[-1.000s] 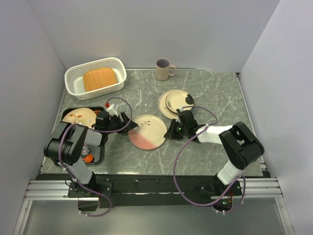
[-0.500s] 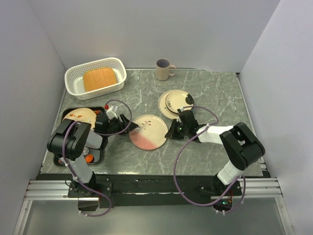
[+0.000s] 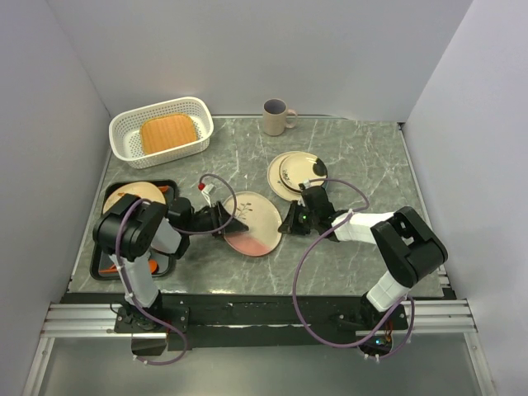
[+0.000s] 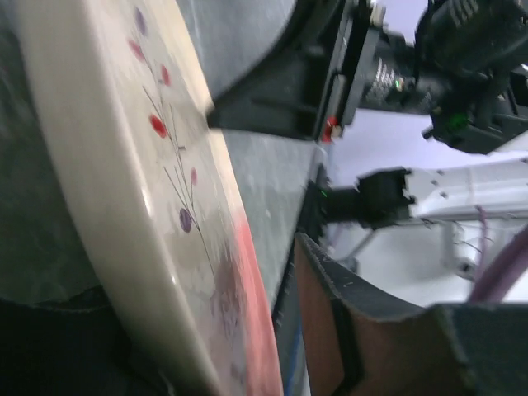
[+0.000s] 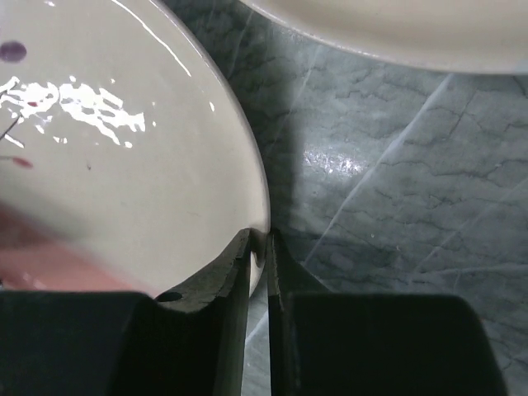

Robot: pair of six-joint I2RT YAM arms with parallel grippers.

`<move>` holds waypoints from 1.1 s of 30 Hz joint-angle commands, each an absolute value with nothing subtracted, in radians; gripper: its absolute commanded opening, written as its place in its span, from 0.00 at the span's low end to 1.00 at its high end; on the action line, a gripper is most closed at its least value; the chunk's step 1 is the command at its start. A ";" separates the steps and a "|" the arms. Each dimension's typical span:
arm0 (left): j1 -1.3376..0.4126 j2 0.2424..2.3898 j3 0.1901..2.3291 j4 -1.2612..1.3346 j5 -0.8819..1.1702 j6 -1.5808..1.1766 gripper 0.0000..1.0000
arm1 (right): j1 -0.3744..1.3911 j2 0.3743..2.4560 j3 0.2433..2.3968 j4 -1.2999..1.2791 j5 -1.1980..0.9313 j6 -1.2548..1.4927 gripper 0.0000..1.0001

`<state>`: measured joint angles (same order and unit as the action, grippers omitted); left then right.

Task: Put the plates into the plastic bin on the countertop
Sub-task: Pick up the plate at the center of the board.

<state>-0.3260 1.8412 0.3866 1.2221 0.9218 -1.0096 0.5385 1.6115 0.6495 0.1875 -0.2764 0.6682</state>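
While the plastic bin (image 3: 121, 147) (a tan-orange plate (image 3: 169, 134) inside) is set at the countertop's (image 3: 355, 157) far left corner, the half-pink plate (image 3: 256, 219), towards the near edge, is straddled at its left rim by the left gripper (image 3: 224, 219), apparently unclamped, and pinched at its right rim by the right gripper (image 3: 289, 221).
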 commanded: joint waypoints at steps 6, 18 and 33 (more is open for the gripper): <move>-0.362 1.862 0.393 1.364 1.117 -1.076 0.01 | 0.575 1.603 0.647 0.247 -0.318 0.649 0.02; -0.362 1.543 0.534 0.433 0.746 -0.666 0.39 | 0.575 1.574 0.644 0.209 -0.278 0.637 0.01; -0.362 1.471 0.555 0.243 0.611 -0.637 0.50 | 0.575 1.549 0.635 0.193 -0.264 0.632 0.00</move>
